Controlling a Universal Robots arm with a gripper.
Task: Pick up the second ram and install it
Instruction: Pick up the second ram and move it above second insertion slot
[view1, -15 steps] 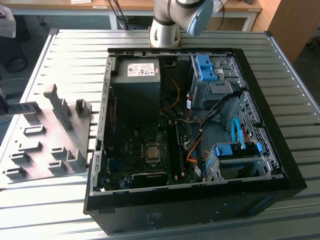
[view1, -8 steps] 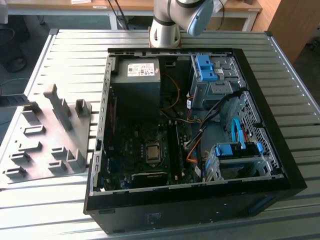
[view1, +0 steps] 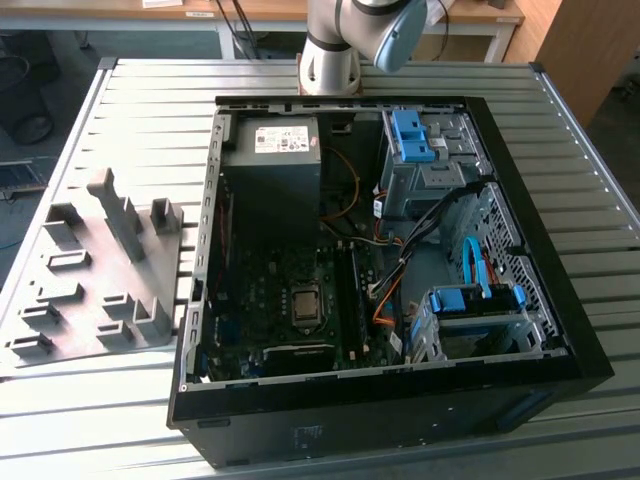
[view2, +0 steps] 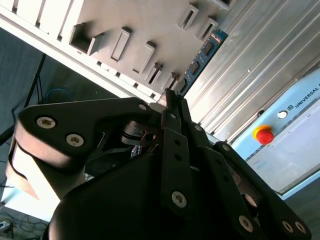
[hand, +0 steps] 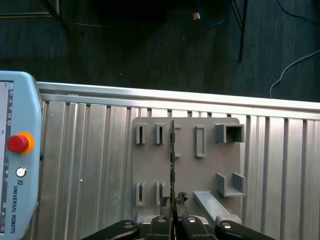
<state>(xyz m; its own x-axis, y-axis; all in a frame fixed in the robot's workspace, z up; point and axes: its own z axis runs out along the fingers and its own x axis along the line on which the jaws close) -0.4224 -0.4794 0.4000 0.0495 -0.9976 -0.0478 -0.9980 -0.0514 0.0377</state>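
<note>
Clenched on one end of the second ram (hand: 172, 155), which juts ahead of it, the hand (hand: 173, 217) carries what looks light, stiff and fragile.

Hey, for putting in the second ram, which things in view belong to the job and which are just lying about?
For the job: the second ram, clamped in the gripper; the open computer case and its motherboard; the grey slotted tray.
Just lying about: the control pendant with its red button; the blue drive brackets.
</note>
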